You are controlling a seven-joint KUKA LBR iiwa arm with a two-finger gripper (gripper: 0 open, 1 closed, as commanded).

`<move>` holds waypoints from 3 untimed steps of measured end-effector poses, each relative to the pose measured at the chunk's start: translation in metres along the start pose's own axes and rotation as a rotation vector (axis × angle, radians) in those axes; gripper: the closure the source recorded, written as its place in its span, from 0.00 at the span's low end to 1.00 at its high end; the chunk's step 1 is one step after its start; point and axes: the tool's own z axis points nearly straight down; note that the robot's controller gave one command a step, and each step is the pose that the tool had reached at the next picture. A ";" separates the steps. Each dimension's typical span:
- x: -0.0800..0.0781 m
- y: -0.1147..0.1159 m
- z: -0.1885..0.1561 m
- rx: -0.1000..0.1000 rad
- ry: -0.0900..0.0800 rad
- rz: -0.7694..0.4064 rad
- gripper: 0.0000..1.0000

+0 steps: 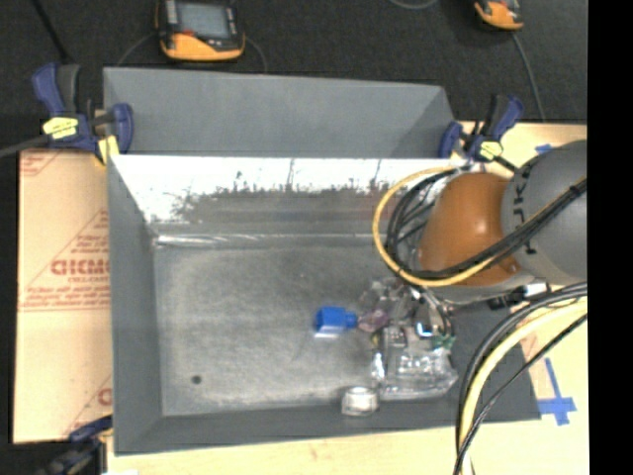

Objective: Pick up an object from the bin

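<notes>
Currently the arm [554, 216] reaches into the grey metal bin [277, 117] from the right of the camera view, with the orange wrist cover [460, 228] and looped cables [388, 228] up and to the right of the blue piece [334, 321].

Landmark: the small blue piece, blocky in shape, lying flat on the bin floor.

- End effector [394, 323]: low in the bin, just to the right of the blue piece and at about the same height in the view. Contact with the blue piece: cannot tell. The wrist hardware and wiring clutter that spot, so its state, wide or narrow, cannot be told, nor whether anything is gripped.
- Clear plastic thing [415, 369]: to the right of and below the blue piece, right under the end effector's lower side. Its outline is hard to make out against the floor.
- Small round pale cap [359, 400]: below the blue piece, slightly to its right, near the bin's front wall and just beside the clear plastic thing.
- Small dark speck [196, 380]: well apart to the left of and below the blue piece; kind unclear.

The blue piece lies free on the floor, not lifted.
</notes>
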 end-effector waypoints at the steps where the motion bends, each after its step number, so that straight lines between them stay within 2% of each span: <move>1: -0.003 -0.001 -0.004 0.002 -0.008 -0.003 1.00; 2: 0.006 -0.014 -0.163 0.008 -0.013 -0.029 1.00; 3: -0.017 -0.004 -0.060 0.004 0.001 0.119 1.00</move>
